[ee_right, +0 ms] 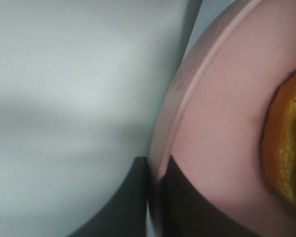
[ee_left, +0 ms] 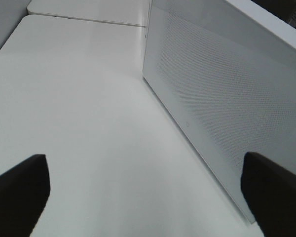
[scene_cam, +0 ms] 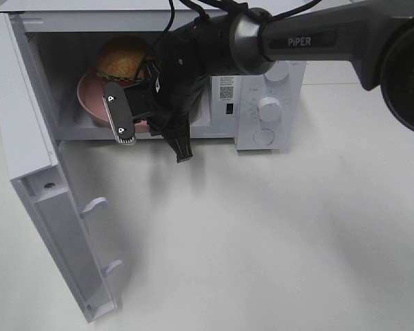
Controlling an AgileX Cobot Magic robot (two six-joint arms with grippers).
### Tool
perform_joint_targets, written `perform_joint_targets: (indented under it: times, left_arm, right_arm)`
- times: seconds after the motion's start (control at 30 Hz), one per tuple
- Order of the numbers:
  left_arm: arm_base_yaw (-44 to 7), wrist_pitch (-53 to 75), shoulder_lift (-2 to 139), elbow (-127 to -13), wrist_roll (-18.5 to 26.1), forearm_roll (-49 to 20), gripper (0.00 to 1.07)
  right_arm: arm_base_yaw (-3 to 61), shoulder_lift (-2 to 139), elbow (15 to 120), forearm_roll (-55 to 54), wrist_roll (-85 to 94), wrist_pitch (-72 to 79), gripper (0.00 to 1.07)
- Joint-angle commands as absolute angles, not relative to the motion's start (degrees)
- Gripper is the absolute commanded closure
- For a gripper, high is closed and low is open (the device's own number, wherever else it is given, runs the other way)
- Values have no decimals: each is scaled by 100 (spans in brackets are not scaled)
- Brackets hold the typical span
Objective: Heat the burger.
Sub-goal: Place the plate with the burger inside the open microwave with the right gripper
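Observation:
The burger (scene_cam: pixel 122 58) sits on a pink plate (scene_cam: pixel 90 96) inside the open microwave (scene_cam: pixel 269 103). Reaching in from the right, my right gripper (scene_cam: pixel 127 131) is shut on the plate's front rim. Up close in the right wrist view, the dark fingers (ee_right: pixel 133 207) pinch the edge of the plate (ee_right: pixel 222 123), with the golden bun of the burger (ee_right: pixel 286 148) at the frame's edge. My left gripper (ee_left: pixel 147 195) stands open with nothing between its fingers (ee_left: pixel 17 192), above bare table beside the outer face of the microwave door (ee_left: pixel 227 98). The exterior view does not show it.
The microwave door (scene_cam: pixel 41 172) is swung wide open toward the front left, with two latch hooks on its inner edge. Knobs (scene_cam: pixel 269 108) are on the panel at the right. White tabletop (scene_cam: pixel 262 241) spreads in front.

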State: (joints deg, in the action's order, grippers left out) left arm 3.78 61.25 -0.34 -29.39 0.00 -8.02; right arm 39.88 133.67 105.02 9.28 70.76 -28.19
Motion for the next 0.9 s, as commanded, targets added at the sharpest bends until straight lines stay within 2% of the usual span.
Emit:
perform_joint_targets:
  times: [0.03,0.37,0.53,0.57,0.67,0.73,0.9]
  left_arm:
    - [407,6079,-126,-2939,0,-802,9]
    - [407,6079,-126,-2939,0,-802,9]
    - [407,6079,-126,-2939,0,-802,9]
    - [407,6079,-126,-2939,0,-802,9]
    - [407,6079,-126,-2939,0,-802,9]
    - [407,6079,-126,-2939,0,-802,9]
    - [407,6079,-126,-2939,0,-802,9]
  right_arm:
    - [3942,13338,10617,991,7042,-2469,107]
    - [3879,13338,10617,1089,7042,-2349,103]
    - [3879,13338,10617,1152,7042,-2332,94]
    - [3879,13338,10617,1152,7042,-2326,89]
    - [3879,13338,10617,1152,7042,-2326,86]
    - [3879,13338,10617,1146,7024,-2349,75]
    - [3879,13338,10617,1112,6824,-2366,71]
